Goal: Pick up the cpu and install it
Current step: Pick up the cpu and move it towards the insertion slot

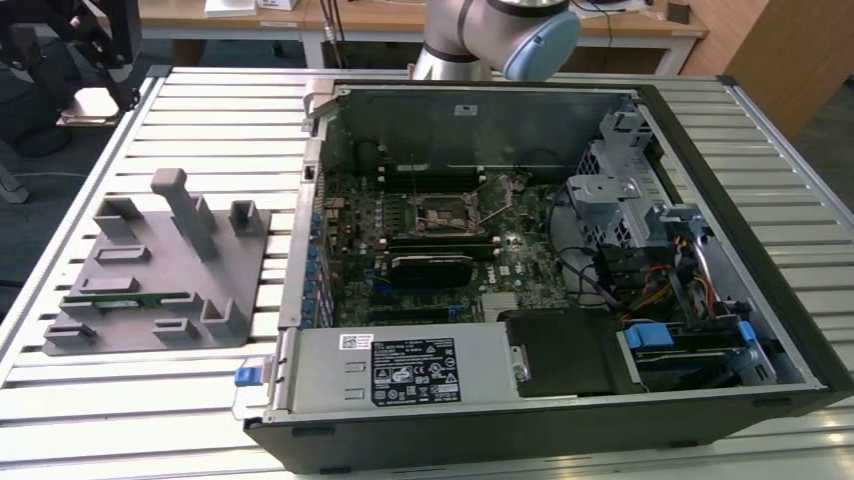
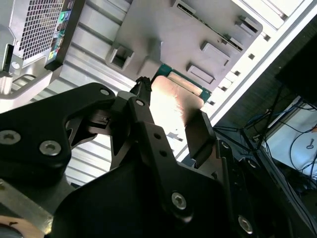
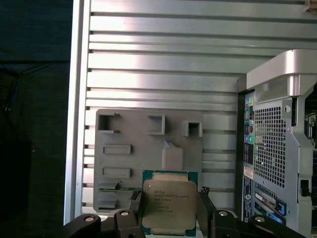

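One cpu (image 3: 168, 201) — square, metal lid camera-ward in first wrist view — tight in gripper (image 3: 170, 210).

The slatted table (image 1: 134, 400) carries a grey fixture (image 1: 160, 275) and computer case (image 1: 534, 437).

Slatted aluminium table (image 1: 134, 410); wooden desk (image 1: 374, 20) behind it; dark floor (image 1: 40, 200) at exterior view's left
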`<control>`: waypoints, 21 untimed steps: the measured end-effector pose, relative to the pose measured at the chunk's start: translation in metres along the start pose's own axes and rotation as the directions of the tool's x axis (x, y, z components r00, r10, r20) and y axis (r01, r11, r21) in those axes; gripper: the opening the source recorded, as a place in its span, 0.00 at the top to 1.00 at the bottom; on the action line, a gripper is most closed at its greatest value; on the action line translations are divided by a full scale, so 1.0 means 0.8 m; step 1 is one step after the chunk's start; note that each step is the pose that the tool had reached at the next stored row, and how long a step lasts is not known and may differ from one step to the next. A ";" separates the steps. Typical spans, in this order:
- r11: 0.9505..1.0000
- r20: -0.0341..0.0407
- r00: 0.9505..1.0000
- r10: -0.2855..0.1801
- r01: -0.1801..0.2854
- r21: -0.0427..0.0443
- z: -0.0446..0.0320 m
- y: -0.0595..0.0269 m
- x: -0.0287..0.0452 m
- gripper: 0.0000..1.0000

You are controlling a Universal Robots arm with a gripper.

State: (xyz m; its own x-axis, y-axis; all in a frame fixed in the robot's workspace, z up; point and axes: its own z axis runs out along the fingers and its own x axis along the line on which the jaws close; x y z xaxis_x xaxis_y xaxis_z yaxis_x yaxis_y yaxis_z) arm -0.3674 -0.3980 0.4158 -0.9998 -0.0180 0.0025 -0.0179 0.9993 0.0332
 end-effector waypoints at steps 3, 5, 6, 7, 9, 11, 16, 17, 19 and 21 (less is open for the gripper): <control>1.000 0.000 1.000 0.000 0.000 0.000 0.0000 0.000 -0.0050 0.47; 1.000 -0.001 1.000 0.000 0.000 0.000 0.0000 0.000 -0.0085 0.47; 1.000 -0.001 1.000 0.000 0.000 0.000 0.0000 0.000 -0.0107 0.47; 1.000 -0.001 1.000 0.000 0.000 0.000 0.0000 0.000 -0.0124 0.47; 1.000 -0.002 1.000 0.000 0.000 0.000 -0.0001 0.000 -0.0209 0.47; 1.000 -0.002 1.000 0.000 0.000 0.000 0.0000 0.000 -0.0235 0.47; 1.000 -0.003 1.000 0.000 0.000 0.000 -0.0001 -0.001 -0.0305 0.47; 1.000 -0.003 1.000 0.000 0.000 0.000 0.0000 -0.001 -0.0319 0.47; 1.000 -0.004 1.000 0.000 0.000 0.000 -0.0001 -0.001 -0.0345 0.47; 1.000 -0.004 1.000 0.000 0.000 0.000 -0.0001 -0.001 -0.0368 0.47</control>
State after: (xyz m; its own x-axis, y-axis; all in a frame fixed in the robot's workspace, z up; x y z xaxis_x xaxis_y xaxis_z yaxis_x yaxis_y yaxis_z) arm -0.3379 -0.3980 0.4157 -0.9998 -0.0180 0.0064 -0.0178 0.9993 0.0333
